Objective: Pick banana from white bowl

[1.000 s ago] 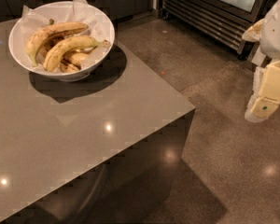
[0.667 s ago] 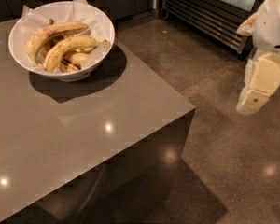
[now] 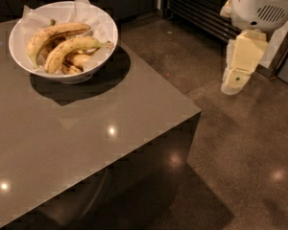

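Banana: I see the banana [image 3: 72,48] lying curved in the white bowl [image 3: 62,76], on top of smaller browned bananas [image 3: 73,66], just in front of a streakier long banana [image 3: 57,32].
Bowl: it is lined with white paper [image 3: 81,3] and sits at the far left of the desk [image 3: 86,143].
Tool: the tool [image 3: 232,84] hangs off the desk's right side, over the floor [image 3: 240,143], pointing down. It is open.
Banana to tool: they are well apart, with the desk's near corner between them.
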`<state>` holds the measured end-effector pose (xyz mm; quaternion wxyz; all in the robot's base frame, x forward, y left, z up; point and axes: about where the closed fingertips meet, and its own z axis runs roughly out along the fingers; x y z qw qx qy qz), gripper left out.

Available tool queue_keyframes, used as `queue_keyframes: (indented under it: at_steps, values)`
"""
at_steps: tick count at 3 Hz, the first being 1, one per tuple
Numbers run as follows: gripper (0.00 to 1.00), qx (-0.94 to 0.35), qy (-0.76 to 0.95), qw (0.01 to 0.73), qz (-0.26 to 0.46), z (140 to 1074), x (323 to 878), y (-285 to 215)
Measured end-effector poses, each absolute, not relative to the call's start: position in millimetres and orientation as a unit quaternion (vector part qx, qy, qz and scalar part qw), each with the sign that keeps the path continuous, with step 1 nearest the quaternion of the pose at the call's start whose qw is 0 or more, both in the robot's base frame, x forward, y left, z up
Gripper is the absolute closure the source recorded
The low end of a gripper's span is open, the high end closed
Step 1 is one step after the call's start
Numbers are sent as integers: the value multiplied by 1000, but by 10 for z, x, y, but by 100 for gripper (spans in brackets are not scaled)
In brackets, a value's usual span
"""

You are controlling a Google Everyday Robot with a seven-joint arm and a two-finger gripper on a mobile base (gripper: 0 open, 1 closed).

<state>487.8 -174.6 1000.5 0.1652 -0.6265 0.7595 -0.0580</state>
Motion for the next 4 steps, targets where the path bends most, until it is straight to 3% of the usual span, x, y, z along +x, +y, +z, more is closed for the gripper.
queue_keyframes:
  at_steps: [4]
  values:
    - [0, -666, 716, 203, -59, 10295, 5545, -1098]
